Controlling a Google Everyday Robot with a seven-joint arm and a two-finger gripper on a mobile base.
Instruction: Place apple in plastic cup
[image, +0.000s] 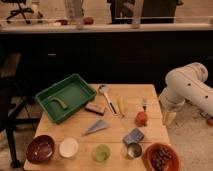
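The apple (142, 118) is a small red-orange fruit lying on the wooden table (75, 131), near its right side. The plastic cup (102, 152) is a translucent light-green cup standing upright near the front edge, left of and nearer than the apple. My white arm (187, 87) hangs beside the table's right edge. The gripper (168, 117) points down just off that edge, to the right of the apple and apart from it. It holds nothing that I can see.
A green tray (66, 96) sits at the back left. A ladle (104, 92), a fork (144, 104) and a brown block (95, 108) lie mid-table. Along the front stand a dark bowl (40, 148), a white bowl (68, 147), a metal cup (133, 150) and an orange bowl (161, 156).
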